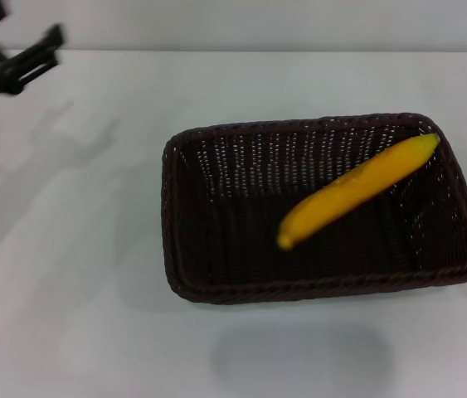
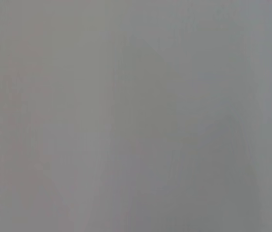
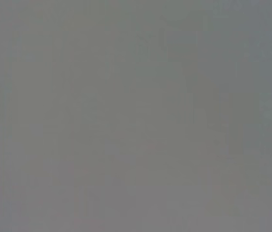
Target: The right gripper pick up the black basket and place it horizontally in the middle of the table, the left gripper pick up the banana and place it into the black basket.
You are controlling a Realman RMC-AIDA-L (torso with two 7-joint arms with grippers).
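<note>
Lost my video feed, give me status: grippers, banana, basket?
Left gripper up at the table's far left corner, holding nothing. Right gripper out of sight. Banana lies diagonally in the basket. Nothing in the way.

Head view: looks forward and steeply down from above onto the white bench (image 1: 67, 274), far edge running along the top of the frame, near edge out of shot. Takes in the black basket (image 1: 185, 249) right of centre with the banana (image 1: 357, 189) inside, and the left gripper (image 1: 30, 58) over the far left corner. Left wrist view: only a flat pale grey surface, nothing to place. Right wrist view: likewise plain grey. No recognisable overlap with the head view.
</note>
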